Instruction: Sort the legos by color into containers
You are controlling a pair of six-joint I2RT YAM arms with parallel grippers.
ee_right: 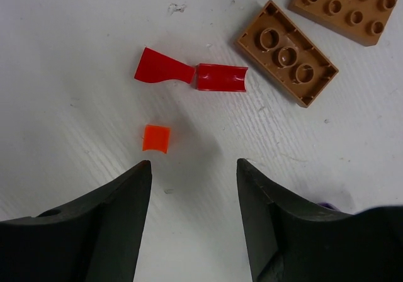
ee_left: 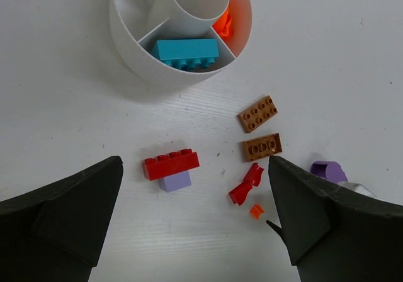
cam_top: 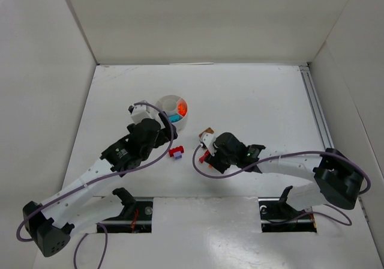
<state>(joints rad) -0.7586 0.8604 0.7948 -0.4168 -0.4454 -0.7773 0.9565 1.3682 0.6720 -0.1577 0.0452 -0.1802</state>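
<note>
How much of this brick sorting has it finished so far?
Early days. Done: a teal brick and an orange piece sit in separate compartments of the white dish. In hand: nothing; the left gripper and right gripper are open. Left on the table: red brick touching a lavender piece, two tan bricks, a red curved piece, a tiny orange piece, a purple piece.

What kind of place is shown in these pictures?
Probably a lab robot test cell: white panels box in a white table, a left arm and a right arm are mounted at its near edge, with toy bricks beside a divided dish.
</note>
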